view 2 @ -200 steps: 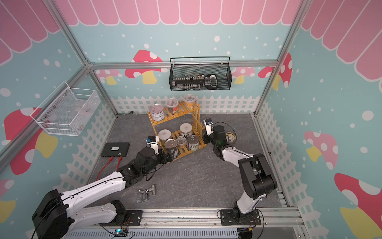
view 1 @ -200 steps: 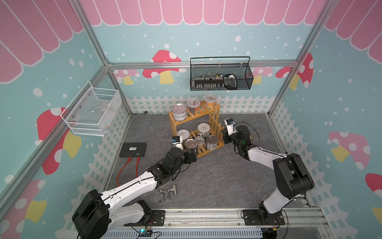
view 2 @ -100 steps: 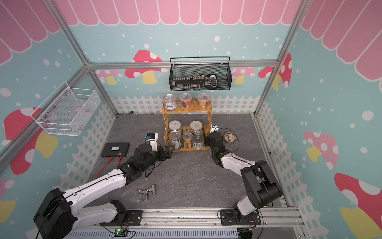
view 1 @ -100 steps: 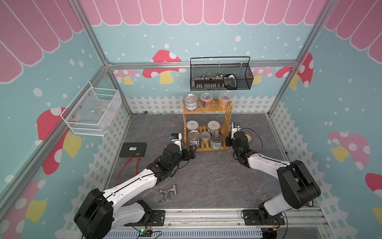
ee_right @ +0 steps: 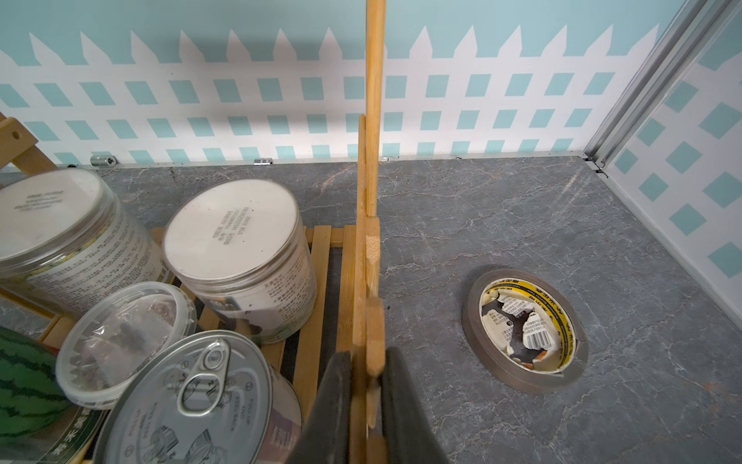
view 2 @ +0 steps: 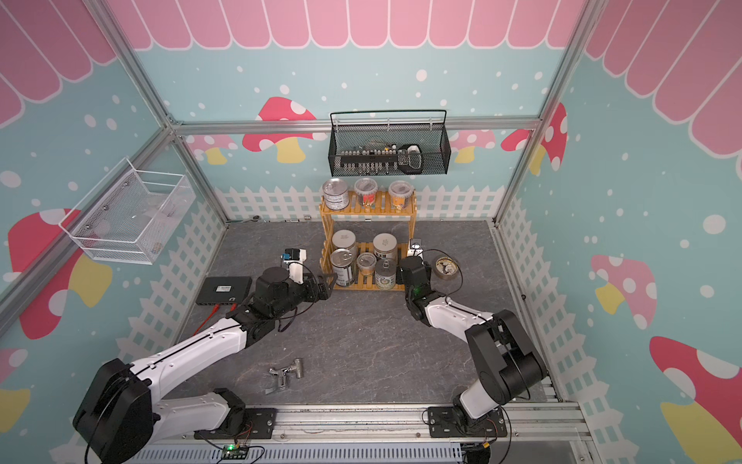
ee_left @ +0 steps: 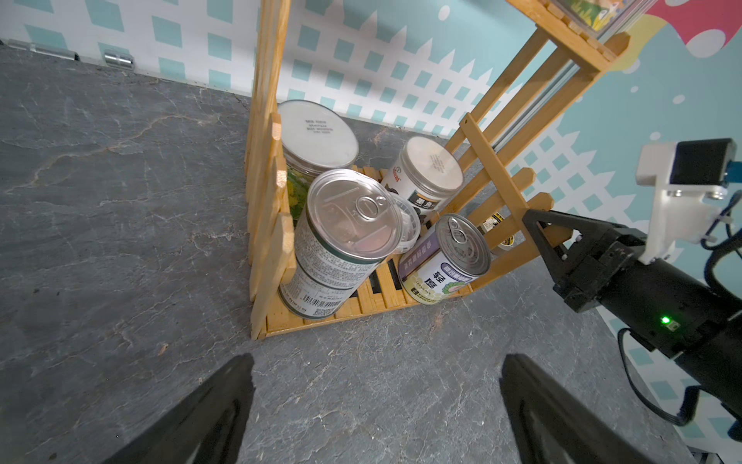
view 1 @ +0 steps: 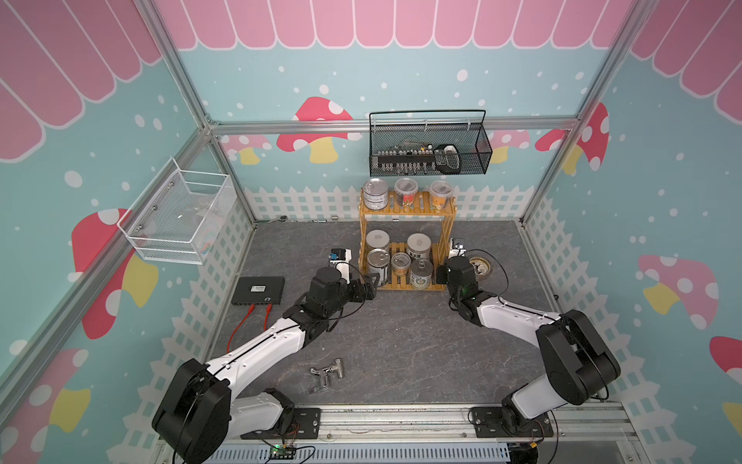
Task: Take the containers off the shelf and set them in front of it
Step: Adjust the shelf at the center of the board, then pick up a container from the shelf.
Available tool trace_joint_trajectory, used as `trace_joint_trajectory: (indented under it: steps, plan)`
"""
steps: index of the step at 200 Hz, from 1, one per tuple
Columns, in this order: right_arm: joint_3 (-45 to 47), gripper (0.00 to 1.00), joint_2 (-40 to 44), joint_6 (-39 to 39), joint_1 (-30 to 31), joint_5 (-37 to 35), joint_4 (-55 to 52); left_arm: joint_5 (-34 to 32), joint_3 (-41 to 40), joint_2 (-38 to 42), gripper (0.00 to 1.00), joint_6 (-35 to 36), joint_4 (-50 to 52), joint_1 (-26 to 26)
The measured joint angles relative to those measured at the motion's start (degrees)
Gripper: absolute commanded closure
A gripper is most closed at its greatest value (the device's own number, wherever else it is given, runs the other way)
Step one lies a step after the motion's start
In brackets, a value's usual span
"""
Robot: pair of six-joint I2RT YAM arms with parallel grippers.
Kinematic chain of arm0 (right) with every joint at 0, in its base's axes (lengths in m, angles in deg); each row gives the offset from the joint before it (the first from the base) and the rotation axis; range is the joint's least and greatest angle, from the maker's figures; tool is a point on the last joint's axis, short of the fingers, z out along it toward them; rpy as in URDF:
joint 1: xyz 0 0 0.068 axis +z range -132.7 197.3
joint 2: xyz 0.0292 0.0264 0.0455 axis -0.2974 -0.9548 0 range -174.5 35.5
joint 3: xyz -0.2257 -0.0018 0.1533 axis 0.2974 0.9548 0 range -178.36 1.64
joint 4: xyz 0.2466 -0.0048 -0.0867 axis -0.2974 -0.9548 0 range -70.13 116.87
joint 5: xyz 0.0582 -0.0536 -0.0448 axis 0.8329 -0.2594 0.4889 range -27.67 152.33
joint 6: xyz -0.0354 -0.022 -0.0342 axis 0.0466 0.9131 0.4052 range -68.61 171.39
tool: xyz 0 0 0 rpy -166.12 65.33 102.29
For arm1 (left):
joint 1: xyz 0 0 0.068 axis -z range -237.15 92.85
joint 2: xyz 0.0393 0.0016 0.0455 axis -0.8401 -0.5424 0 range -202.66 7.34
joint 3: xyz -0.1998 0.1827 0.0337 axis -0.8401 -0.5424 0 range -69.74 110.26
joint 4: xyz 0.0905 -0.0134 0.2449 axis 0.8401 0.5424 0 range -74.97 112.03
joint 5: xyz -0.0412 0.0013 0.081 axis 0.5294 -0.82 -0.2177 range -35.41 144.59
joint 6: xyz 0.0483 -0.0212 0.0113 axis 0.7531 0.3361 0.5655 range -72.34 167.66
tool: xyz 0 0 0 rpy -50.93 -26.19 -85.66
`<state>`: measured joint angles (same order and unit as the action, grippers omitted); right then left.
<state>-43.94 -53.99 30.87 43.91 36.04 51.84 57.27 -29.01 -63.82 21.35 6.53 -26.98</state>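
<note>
i have the shelf (view 1: 407, 215) at centre frame in both top views, backed toward the white fence wall. all eight containers are on it, and the floor in front holds none.

upper tier, left to right in the frame: the upper tin can (view 1: 376, 194), the red-filled jar (view 1: 406, 192) and the orange-filled jar (view 1: 441, 194). at the back of the lower tier are the left white-lid jar (view 1: 377, 241) and the right white-lid jar (view 1: 418, 245). at the front are the tall tin can (view 1: 378, 265), the small clear jar (view 1: 400, 263) and the purple-label can (view 1: 421, 274).

my right gripper (ee_right: 368, 353) sits at bottom centre of the right wrist view. its two dark fingers (ee_right: 337, 401) are pressed onto either face of a bamboo picket in the shelf's side, pinching it. in a top view that grip is at the shelf's lower right corner.

my left gripper (ee_left: 377, 357) has its jaws spread wide at the bottom of the left wrist view, with only bare grey floor between them. in a top view it is just beside the shelf's lower left corner (view 1: 367, 283), near the tall tin can and not touching it.

the tape roll (ee_right: 524, 333) lies flat on the floor right of the shelf, apart from it. the metal faucet piece (view 1: 327, 371) lies at lower centre. the black wire basket (view 1: 429, 152) hangs above the shelf, and the white mesh basket (view 1: 176, 217) is at the left.
</note>
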Motion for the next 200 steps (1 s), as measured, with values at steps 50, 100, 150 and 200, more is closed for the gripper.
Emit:
trace_joint_trajectory:
  steps: [50,100,150,200]
  plan:
    - [-2.08,0.97,-2.19,0.5,0.0,1.07,0.59,1.33,1.68,-0.07,0.01,1.84,0.09,-1.92]
    - [-2.08,0.71,-2.1,0.98,0.02,0.81,0.48,1.64,7.37,-0.39,0.01,5.09,1.81,-4.28]
    - [-2.08,0.5,2.12,2.47,0.0,-1.01,-0.2,0.94,18.75,-2.73,0.01,12.15,5.01,-5.38]
    - [-2.08,0.31,9.27,5.33,-0.76,2.62,-2.27,2.78,35.15,-11.54,0.01,21.31,10.16,-9.25]
